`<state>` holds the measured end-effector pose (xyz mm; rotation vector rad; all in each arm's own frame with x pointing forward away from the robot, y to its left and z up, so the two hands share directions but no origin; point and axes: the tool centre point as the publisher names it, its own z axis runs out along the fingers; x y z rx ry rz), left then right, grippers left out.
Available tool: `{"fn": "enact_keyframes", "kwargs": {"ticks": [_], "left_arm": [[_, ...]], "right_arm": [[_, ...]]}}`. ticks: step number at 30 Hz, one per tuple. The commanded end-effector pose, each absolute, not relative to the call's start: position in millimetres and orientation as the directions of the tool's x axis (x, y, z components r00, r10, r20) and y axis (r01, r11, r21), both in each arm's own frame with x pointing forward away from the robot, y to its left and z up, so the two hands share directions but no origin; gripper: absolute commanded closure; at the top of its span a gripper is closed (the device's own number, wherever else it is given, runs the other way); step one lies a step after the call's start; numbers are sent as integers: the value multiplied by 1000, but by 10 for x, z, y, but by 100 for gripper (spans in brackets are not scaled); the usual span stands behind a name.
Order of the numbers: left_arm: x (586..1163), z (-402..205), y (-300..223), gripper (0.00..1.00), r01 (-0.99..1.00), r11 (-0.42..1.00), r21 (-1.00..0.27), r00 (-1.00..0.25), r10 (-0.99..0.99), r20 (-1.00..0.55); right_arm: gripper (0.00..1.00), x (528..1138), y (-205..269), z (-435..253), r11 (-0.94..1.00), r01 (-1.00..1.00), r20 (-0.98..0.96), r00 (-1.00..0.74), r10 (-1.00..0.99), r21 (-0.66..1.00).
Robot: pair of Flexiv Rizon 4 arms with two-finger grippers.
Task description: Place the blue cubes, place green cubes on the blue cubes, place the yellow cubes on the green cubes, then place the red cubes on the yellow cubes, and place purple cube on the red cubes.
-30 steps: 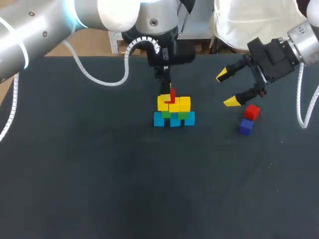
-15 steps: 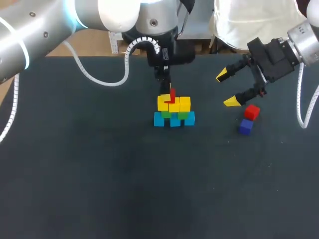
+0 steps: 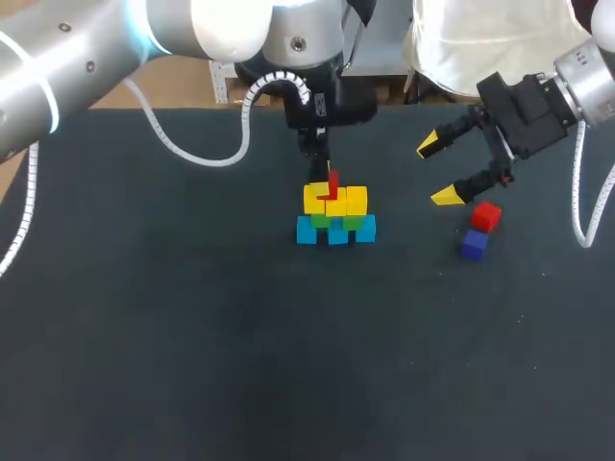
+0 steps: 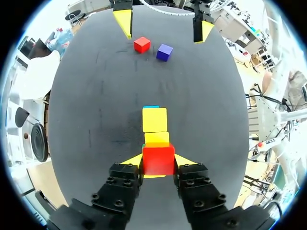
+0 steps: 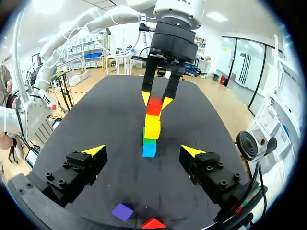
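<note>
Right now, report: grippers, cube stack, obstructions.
Left gripper shut on small red cube over yellow cubes. Right gripper open, near loose red cube and purple cube. Nothing blocking.

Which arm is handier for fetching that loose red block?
Probably right: the right gripper, open, hovers beside the loose red cube; the left gripper is shut on another red cube at the stack.

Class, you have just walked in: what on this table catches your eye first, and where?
The stack of cubes in the middle of the table, blue at the bottom, then green, then yellow, stands out first, with the left gripper shut on a red cube at its top. To the right lie a second red cube and a purple cube, near the open right gripper.
</note>
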<state>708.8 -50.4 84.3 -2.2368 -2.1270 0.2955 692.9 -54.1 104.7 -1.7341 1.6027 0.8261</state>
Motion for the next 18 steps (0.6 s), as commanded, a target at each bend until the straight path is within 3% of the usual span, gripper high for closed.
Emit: {"fn": "enact_keyframes", "kwargs": {"ticks": [1,2,5,7,8,9,12,18], "left_arm": [[7127,854,-535,59,985,-53,-165,36,994,-100],[7129,858,-537,51,985,-51,-165,35,994,-101],[7131,864,-542,58,985,-49,-164,32,994,-103],[7128,881,-541,46,985,-48,-166,30,994,-110],[7125,894,-540,23,985,-47,-166,29,993,-111],[7123,906,-536,7,985,-46,-168,26,992,-122],[7124,944,-517,0,985,-36,-170,15,992,-127],[7130,1074,-442,0,987,-22,-162,0,990,-139]], "right_arm": [[0,6932,-540,1043,-63,-997,-796,65,-602,-33],[0,6932,-540,1043,-63,-997,-796,65,-602,-33],[0,6932,-540,1043,-63,-997,-796,65,-602,-33],[0,6932,-540,1043,-63,-997,-796,65,-602,-33],[0,6932,-540,1043,-63,-997,-796,65,-602,-33],[0,6932,-540,1043,-63,-997,-796,65,-602,-33],[0,6932,-540,1043,-63,-997,-796,65,-602,-33],[0,6932,-540,1043,-63,-997,-796,65,-602,-33]]}}
